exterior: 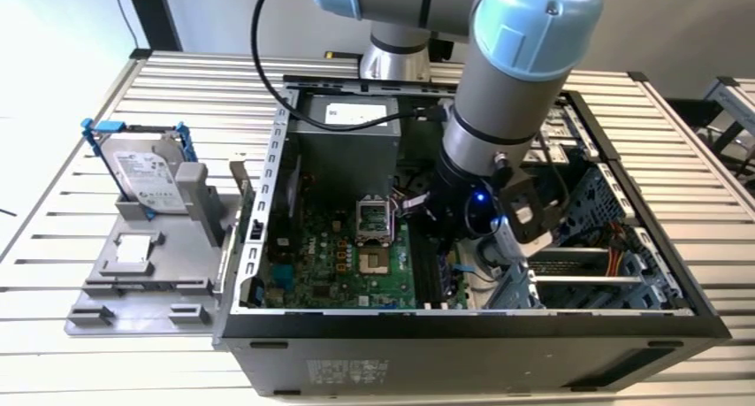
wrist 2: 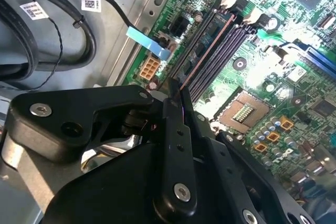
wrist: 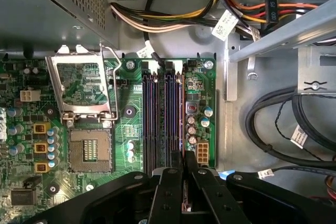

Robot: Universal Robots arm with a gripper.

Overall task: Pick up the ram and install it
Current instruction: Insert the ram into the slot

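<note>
The tool (wrist: 182, 174) is clamped on the ram (wrist 2: 207, 51), which stands edge-down in a motherboard (wrist: 126, 114) memory slot (wrist: 181, 114) just ahead of it.

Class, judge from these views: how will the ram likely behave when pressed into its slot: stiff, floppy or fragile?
Probably stiff: the ram runs straight from the end effector. Likely fragile under sideways force, being so thin. It may tilt, since it seems held at one end.

The circuit board (wrist: 199, 85) is showing green, with black slots (wrist: 148, 119) and a silver socket (wrist: 90, 150). The gripper (wrist: 184, 174) is looking black, the arm (exterior: 519, 79) grey with pale blue caps, the hard drive (exterior: 148, 180) silver in a blue frame.
</note>
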